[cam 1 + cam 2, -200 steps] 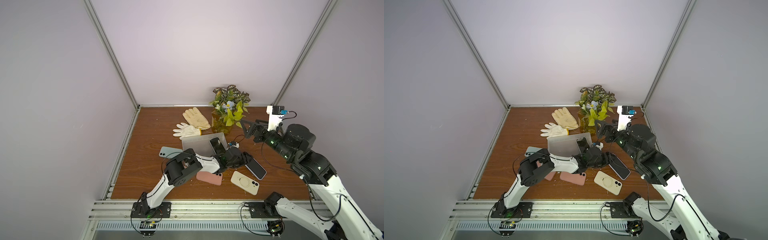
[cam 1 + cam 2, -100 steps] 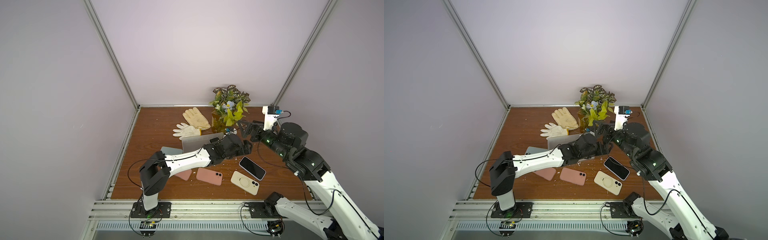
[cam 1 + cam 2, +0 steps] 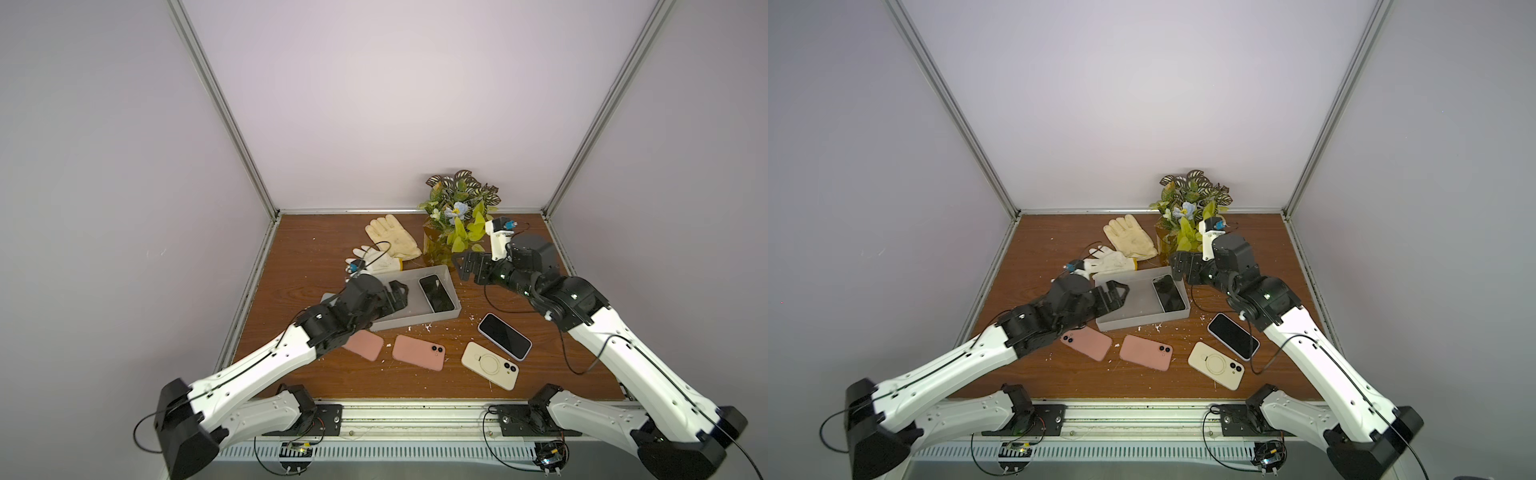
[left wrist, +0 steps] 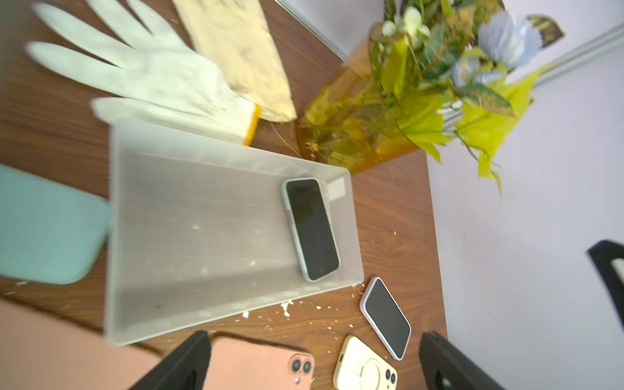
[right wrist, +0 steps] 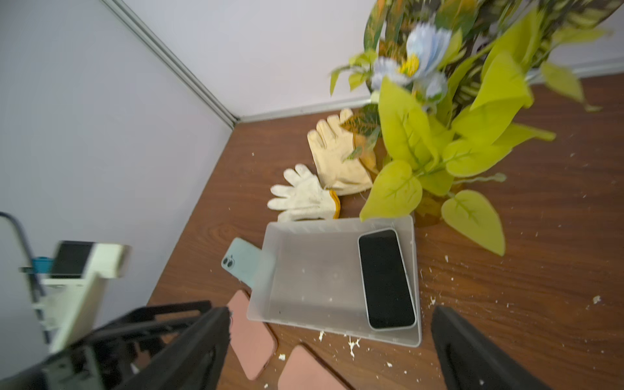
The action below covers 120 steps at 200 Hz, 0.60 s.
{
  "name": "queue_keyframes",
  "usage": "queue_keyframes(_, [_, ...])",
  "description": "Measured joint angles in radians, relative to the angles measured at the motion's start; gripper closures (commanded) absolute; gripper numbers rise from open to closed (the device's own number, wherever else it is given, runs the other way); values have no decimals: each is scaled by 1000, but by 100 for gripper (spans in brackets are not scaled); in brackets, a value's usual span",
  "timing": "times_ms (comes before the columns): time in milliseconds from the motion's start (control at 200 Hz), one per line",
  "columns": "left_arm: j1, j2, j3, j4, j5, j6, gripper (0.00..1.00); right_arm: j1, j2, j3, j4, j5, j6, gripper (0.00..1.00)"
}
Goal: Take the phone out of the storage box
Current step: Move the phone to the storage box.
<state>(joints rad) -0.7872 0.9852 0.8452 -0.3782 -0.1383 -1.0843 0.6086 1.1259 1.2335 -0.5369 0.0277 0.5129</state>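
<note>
The phone (image 3: 435, 293) lies screen-up in the storage box (image 3: 415, 325), at the end near the right gripper (image 3: 466, 268), close to the wall. That and the left gripper (image 3: 400, 293) stand wide, empty. You risk snagging that low wall and dragging the box.

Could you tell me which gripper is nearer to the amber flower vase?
The right. The right gripper hovers open just beside the amber flower vase; the left gripper is open over the storage box's opposite end, farther off.
</note>
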Motion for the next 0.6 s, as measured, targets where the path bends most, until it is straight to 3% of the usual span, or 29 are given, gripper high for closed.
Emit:
queue_keyframes(150, [180,-185,-59,-103,50,46,1,27,165,0,-46,-42,-26,1])
queue_keyframes(305, [340,-227,-82,-124,178,108,1,72,348,1,-101,-55,-68,1])
queue_keyframes(600, [364,-145,-108,-72,396,162,1,86,677,155,-183,51,-211,1])
